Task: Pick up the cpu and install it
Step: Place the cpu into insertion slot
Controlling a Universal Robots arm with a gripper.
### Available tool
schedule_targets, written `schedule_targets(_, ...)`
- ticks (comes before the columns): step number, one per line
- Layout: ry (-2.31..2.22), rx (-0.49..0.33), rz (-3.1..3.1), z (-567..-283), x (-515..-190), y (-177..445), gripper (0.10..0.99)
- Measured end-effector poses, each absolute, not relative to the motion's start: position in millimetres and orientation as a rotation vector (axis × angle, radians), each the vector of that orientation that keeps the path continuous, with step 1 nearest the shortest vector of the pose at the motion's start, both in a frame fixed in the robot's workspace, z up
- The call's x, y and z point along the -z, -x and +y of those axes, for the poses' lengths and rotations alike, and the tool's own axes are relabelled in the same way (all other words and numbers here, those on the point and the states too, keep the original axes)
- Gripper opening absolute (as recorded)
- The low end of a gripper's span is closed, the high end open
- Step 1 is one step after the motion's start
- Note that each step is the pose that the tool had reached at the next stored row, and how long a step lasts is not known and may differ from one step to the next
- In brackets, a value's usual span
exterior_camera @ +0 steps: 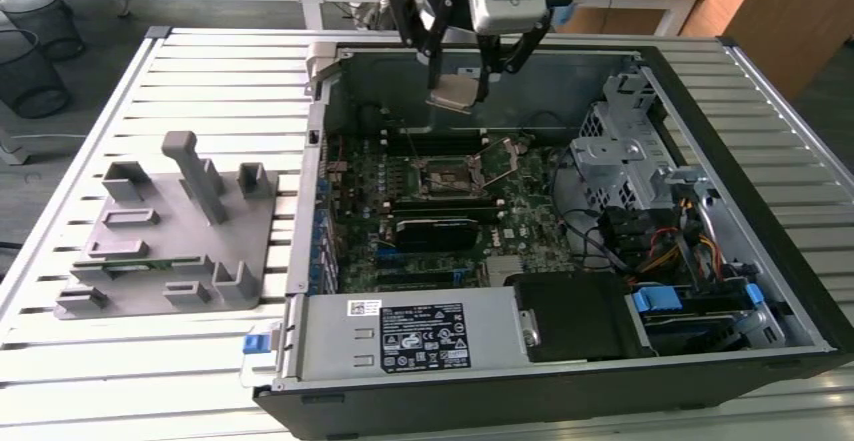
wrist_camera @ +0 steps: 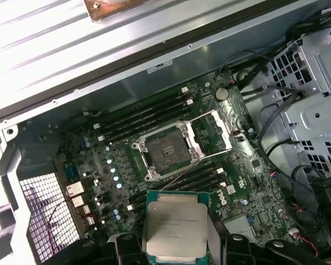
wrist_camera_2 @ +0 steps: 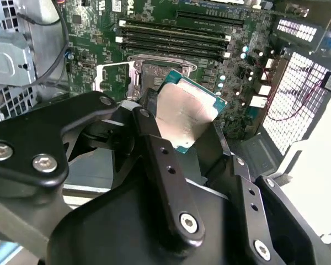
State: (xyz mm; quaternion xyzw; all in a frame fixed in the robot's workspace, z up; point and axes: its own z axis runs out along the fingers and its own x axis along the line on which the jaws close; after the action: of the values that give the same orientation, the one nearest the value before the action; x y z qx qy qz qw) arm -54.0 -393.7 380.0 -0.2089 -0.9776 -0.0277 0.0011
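First wrist view: gripper (wrist_camera: 176, 249) clamped on the cpu (wrist_camera: 174, 225) — flat, square, silver-lidded — above the green motherboard (wrist_camera: 240, 190).

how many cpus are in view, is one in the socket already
1. The cpu is held in the gripper, in the air above the motherboard. The socket stands open with no chip in it. Slots of the grey holder show no cpu.

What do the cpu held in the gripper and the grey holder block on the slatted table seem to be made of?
The cpu: a metal-looking lid, silver-grey with a soft sheen, on a thin green board, likely laminate, seen at its edges. The grey holder block: probably plastic, an even matte grey with moulded or printed shapes and no glint.
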Motion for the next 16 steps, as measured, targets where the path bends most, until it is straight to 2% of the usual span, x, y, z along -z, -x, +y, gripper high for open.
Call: schedule_targets(16,0.973,0.085,-2.99,-393.4,-378.7,54.0,0.529)
